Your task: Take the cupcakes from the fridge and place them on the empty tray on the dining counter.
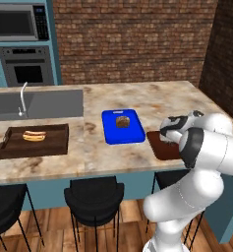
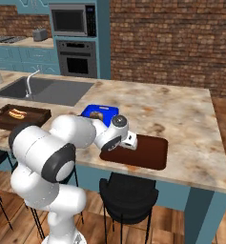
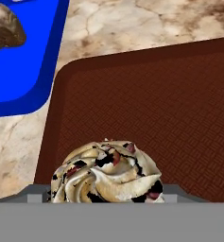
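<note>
One cupcake (image 3: 106, 172) sits on the tray (image 3: 179, 118) at its near-left corner, under the gripper (image 2: 131, 141), jaws spread and pinching nothing. Second cupcake not seen on tray; likely still to fetch.

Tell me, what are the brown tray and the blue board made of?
The tray looks like dark reddish-brown plastic or rubber: matte, with a fine woven pattern and a low rounded rim. The blue board seems to be smooth plastic, since it is evenly bright and slightly glossy. It is a rendered scene, so both are guesses.
</note>
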Tool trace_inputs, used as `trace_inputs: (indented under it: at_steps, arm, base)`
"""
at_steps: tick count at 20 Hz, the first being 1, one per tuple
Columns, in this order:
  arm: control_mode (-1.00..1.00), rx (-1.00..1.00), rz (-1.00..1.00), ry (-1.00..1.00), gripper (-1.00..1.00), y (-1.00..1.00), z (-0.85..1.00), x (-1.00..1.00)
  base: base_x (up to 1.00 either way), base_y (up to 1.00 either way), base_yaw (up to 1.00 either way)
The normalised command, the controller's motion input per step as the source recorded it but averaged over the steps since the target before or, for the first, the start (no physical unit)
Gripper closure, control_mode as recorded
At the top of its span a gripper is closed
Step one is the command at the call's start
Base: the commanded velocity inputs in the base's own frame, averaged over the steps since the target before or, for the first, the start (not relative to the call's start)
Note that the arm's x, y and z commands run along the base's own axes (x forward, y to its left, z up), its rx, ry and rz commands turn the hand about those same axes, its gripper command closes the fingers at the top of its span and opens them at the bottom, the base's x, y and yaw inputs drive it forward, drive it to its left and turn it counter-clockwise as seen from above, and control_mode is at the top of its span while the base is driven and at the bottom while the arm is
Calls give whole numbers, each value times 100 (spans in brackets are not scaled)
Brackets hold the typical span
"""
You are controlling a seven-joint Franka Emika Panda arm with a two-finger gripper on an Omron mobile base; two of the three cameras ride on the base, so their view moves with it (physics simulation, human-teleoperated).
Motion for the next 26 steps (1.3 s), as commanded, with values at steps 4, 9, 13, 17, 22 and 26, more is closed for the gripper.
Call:
trace_inputs:
  at_steps: [4,9,13,17,22,26]
  arm:
    - [-100,0,0,0,100,0,-27,16]
    - [-100,0,0,0,100,0,-23,16]
    - [-100,0,0,0,100,0,-27,12]
    - [-100,0,0,0,100,0,-28,9]
    - [-100,0,0,1,100,0,-27,11]
    - [-100,0,0,1,-100,0,-29,24]
  base:
    - [0,0,0]
    - [0,0,0]
    - [0,0,0]
    - [0,0,0]
    - [0,0,0]
    - [0,0,0]
